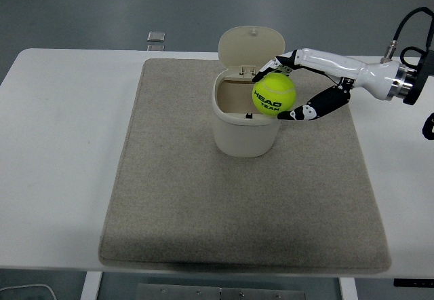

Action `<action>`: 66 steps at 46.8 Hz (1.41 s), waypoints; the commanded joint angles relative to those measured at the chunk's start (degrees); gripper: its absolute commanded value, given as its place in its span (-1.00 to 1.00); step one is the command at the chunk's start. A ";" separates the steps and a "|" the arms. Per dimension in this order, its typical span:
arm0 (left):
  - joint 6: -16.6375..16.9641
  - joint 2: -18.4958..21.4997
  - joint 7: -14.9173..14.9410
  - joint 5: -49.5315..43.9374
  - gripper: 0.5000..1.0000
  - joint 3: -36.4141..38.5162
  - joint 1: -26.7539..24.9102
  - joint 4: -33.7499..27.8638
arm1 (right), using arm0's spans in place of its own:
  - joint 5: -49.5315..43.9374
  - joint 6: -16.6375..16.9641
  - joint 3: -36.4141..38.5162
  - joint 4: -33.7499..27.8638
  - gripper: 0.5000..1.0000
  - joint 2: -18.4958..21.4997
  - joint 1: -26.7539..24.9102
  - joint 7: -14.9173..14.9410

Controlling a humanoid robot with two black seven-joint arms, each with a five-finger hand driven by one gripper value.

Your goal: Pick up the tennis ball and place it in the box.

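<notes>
A yellow-green tennis ball [273, 94] with black lettering hangs in the air over the right rim of the cream box [247, 129]. My right hand [282, 89] is shut on the ball, white fingers above it and black fingers below. The box stands upright on the mat with its hinged lid [250, 47] tipped back and its inside showing. The right arm reaches in from the right edge. No left arm shows.
A grey felt mat [244, 198] covers most of the white table [61, 144]. A small silver object [156, 37] lies at the table's far edge, left of the box. A black cable [407, 25] loops over my right wrist.
</notes>
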 commanded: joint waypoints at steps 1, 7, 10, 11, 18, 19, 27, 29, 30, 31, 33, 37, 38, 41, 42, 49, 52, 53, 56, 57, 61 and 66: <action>-0.01 0.00 0.00 0.00 0.97 0.06 0.00 0.00 | 0.00 -0.21 0.00 -0.27 -1.00 1.25 0.47 -1.07; -0.01 0.00 0.00 0.00 0.97 -0.03 0.00 0.00 | 0.17 -0.82 0.09 -0.80 -1.00 3.27 0.55 -4.85; 0.07 0.00 0.00 0.00 0.97 0.06 0.00 0.00 | 0.18 -1.18 1.14 -0.80 -1.00 4.33 0.56 -7.31; -0.01 0.00 0.00 0.00 0.97 -0.03 0.00 0.00 | 0.18 -1.00 1.67 -0.80 -1.00 4.68 0.47 -7.93; 0.07 0.00 0.00 0.00 0.97 -0.03 0.00 0.00 | 0.79 -0.82 2.90 -1.06 -1.00 6.18 0.38 -10.39; 0.07 0.00 0.00 0.00 0.97 -0.03 0.00 0.00 | 0.79 -0.91 2.90 -1.06 -1.00 6.18 0.38 -10.48; 0.07 0.00 0.00 0.00 0.97 -0.03 0.00 0.00 | 0.79 -1.00 2.82 -1.33 -1.00 6.35 0.29 -10.57; -0.01 0.00 0.00 0.00 0.97 -0.03 0.00 0.00 | 0.79 -1.17 2.82 -1.33 -1.00 6.35 0.29 -10.57; -0.01 0.00 0.00 0.00 0.97 -0.03 0.00 0.00 | 0.79 -1.26 2.82 -1.33 -1.00 6.44 0.29 -10.57; -0.01 0.00 0.00 0.00 0.97 -0.03 0.00 0.00 | 0.79 -1.26 2.82 -1.33 -0.96 6.44 0.20 -10.57; -0.01 0.00 0.00 0.00 0.97 -0.03 0.00 0.00 | 0.79 -1.26 2.73 -1.41 -0.89 6.44 0.20 -10.57; -0.01 0.00 0.00 0.00 0.97 -0.03 0.00 0.00 | 0.79 -1.52 2.64 -1.76 -0.65 6.53 0.12 -10.74; -0.01 0.00 0.00 0.00 0.97 -0.03 0.00 0.00 | 0.79 -1.70 2.47 -1.77 -0.61 6.53 0.03 -10.92; -0.01 0.00 0.00 0.00 0.97 -0.03 0.00 0.00 | 0.79 -2.58 2.29 -1.94 -0.40 6.53 -0.15 -12.32; -0.01 0.00 0.00 0.00 0.97 -0.03 0.00 0.00 | 0.79 -2.84 2.29 -1.85 -0.29 6.53 -0.15 -12.76; 0.07 0.00 0.00 0.00 0.97 -0.03 0.00 0.00 | 0.79 -3.37 2.02 -2.03 0.07 6.53 -0.24 -13.12; -0.01 0.00 0.00 0.00 0.97 -0.03 0.00 0.00 | 0.79 -3.37 1.94 -2.12 0.24 6.53 -0.32 -13.12; -0.01 0.00 0.00 0.00 0.97 0.06 0.00 0.00 | 0.79 -3.29 1.94 -2.12 0.28 6.53 -0.32 -13.12; -0.01 0.00 0.00 0.00 0.97 -0.03 0.00 0.00 | 0.79 -3.11 1.94 -2.12 0.33 6.53 -0.67 -13.12; -0.01 0.00 0.00 0.00 0.97 -0.03 0.00 0.00 | 0.79 -3.02 1.94 -2.12 0.35 6.53 -0.76 -13.12; 0.07 0.00 0.00 0.00 0.97 -0.03 0.00 0.00 | 0.88 -2.76 1.94 -2.12 0.42 6.53 -0.76 -13.03; -0.01 0.00 0.00 0.00 0.97 -0.03 0.00 0.00 | 0.88 -2.49 1.94 -2.03 0.44 6.35 -1.03 -12.94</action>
